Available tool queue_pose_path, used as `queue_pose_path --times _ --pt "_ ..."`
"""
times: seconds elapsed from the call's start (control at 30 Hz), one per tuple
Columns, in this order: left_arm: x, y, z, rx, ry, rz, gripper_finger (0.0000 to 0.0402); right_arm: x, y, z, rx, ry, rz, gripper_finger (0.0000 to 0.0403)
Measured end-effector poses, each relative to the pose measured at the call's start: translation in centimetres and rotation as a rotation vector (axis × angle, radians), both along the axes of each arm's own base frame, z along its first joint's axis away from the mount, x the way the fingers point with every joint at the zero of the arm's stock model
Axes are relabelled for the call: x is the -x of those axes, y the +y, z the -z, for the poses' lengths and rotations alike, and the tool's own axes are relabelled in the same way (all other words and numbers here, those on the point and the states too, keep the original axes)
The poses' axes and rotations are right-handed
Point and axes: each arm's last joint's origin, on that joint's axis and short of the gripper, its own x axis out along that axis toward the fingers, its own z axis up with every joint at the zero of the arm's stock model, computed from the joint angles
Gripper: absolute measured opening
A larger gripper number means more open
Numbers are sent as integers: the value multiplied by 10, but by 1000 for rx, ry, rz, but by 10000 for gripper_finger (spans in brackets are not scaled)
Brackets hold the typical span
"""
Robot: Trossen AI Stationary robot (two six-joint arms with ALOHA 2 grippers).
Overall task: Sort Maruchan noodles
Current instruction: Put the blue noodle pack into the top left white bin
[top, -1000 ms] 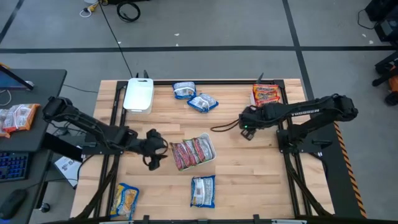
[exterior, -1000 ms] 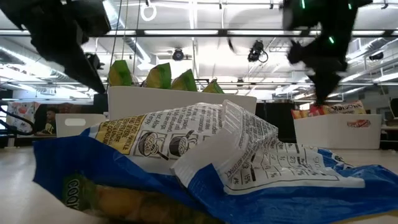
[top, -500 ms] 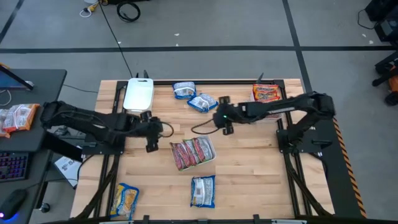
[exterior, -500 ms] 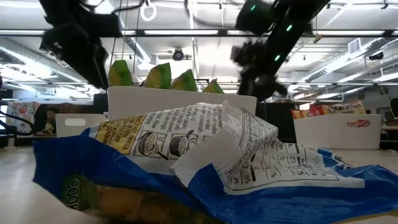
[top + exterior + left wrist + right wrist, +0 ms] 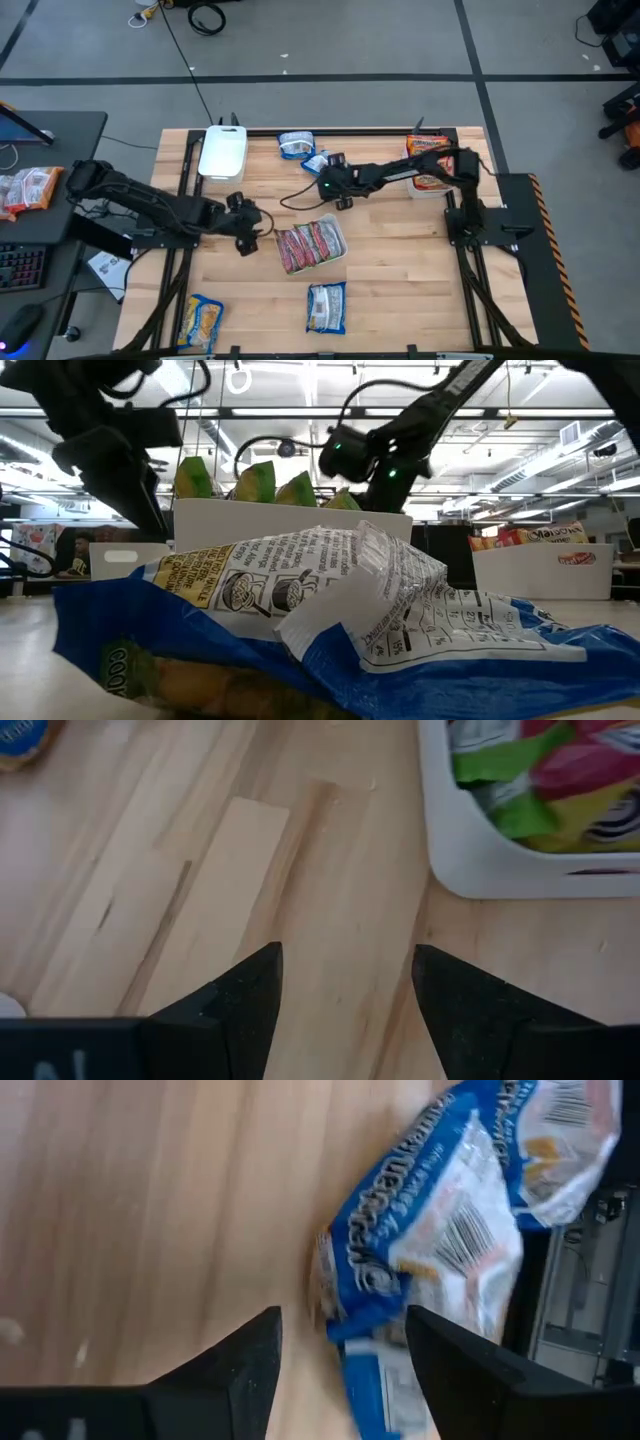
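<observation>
Two pincers (image 5: 345, 985) (image 5: 340, 1350), both spread apart, hover over the pale wooden table (image 5: 400, 270) on grey floor (image 5: 350, 40).

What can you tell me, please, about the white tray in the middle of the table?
The middle tray is a small white rectangular bin of smooth plastic with rounded corners, sitting flat but slightly askew on the wooden table. It holds several noodle packets standing on edge in a row, red-pink from above, with green corners showing over the rim in the low view. The left gripper hovers just beside it, jaws open, touching neither tray nor packets.
</observation>
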Motion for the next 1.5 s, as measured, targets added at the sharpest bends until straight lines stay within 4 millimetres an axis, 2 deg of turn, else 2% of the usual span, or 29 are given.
queue_pose_path --times 0.13,0.2,0.27,0.4,0.5,0.7,0.8,0.87,1.0,1.13,1.23,1.33,1.5 --pt "2 -9 -1 -28 -27 -1 226 -7 -7 13 4 13 20 198" --pt "2 -11 -1 -35 -42 -9 226 -9 -10 17 6 4 26 174" --pt "0 -12 -2 -9 -60 -2 226 -10 -11 19 -1 -6 41 137" --pt "-7 -12 -6 54 -122 15 218 -9 -12 13 -94 -66 49 30" --pt "-13 -13 -10 33 -194 34 206 -6 -8 -10 -128 -142 55 17" --pt "-20 -14 -15 -133 -299 -53 196 17 13 -99 -131 -345 14 11" --pt "-17 -21 -7 -202 -387 -64 194 33 19 -141 -220 -531 -2 11" --pt "-14 -24 4 -180 -501 -28 194 41 22 -161 -280 -636 -13 11" --pt "2 -19 17 -43 -855 45 194 50 28 -184 -348 -763 -41 11" --pt "22 -4 19 -93 -1064 -15 198 49 31 -197 -395 -887 -66 11" --pt "20 4 19 -180 -1044 -44 214 43 38 -208 -437 -1018 -114 11" --pt "10 10 10 -225 -1064 -51 242 36 48 -218 -465 -1154 -167 11" --pt "-6 20 -6 -334 -1093 45 291 33 65 -233 -499 -1308 -247 11"
